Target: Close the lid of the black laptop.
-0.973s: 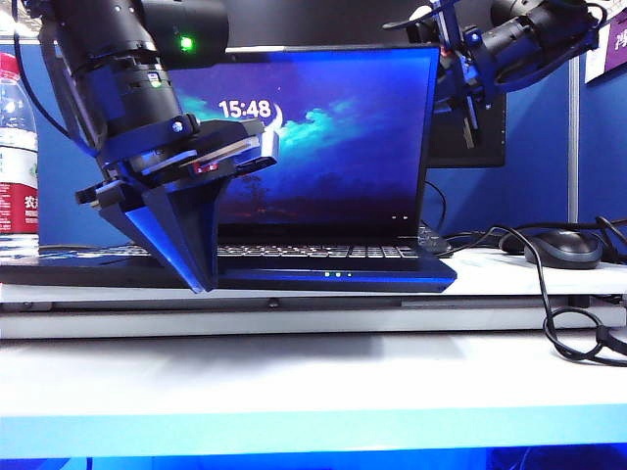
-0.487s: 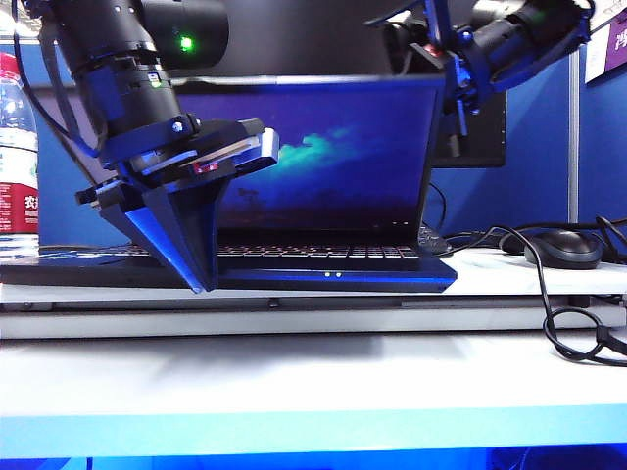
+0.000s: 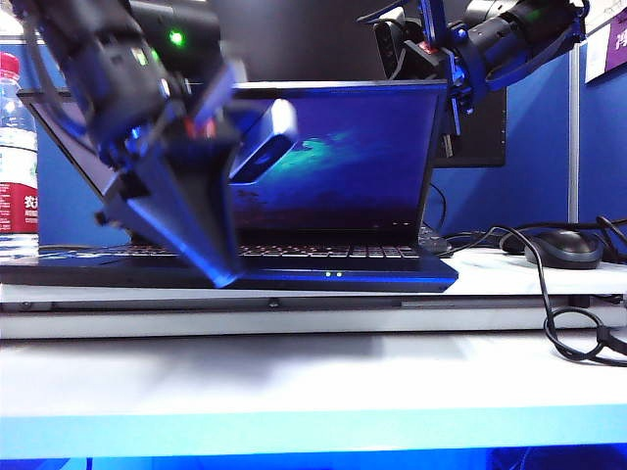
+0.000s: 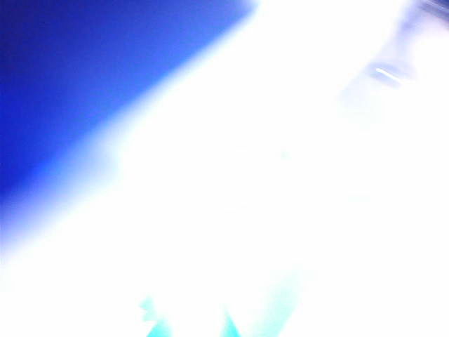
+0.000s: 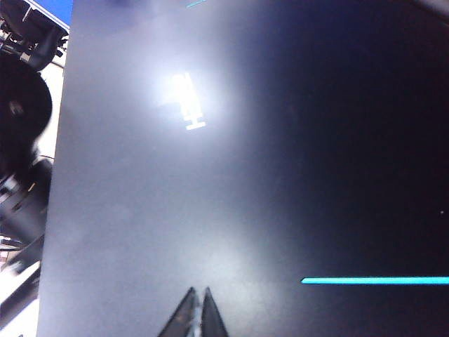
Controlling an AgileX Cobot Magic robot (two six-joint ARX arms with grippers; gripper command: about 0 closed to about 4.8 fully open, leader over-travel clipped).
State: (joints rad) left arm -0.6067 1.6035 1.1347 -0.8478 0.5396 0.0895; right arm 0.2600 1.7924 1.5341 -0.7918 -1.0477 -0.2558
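Observation:
The black laptop (image 3: 338,278) stands open on the white table, two green lights on its front edge. Its lid (image 3: 343,157) leans forward, the blue wallpaper dimmed. My right gripper (image 3: 451,98) is behind the lid's upper right corner. In the right wrist view it (image 5: 198,295) is shut, tips against the lid's dark back (image 5: 245,175). My left gripper (image 3: 225,274) hangs blurred in front of the laptop's left half, pointing down at the keyboard edge. The left wrist view is washed out white; the left gripper (image 4: 188,324) shows only two faint fingertips (image 4: 149,314), apart, with nothing between them.
A water bottle (image 3: 15,147) stands at the far left. A black mouse (image 3: 561,248) and looped cables (image 3: 578,333) lie on the right. A larger black monitor (image 3: 482,137) stands behind the laptop. A white table edge (image 3: 313,382) runs along the front.
The lid has tipped forward and its clock no longer shows. My right gripper has moved left and down behind the lid's top. My left gripper has swung and turned, now blurred.

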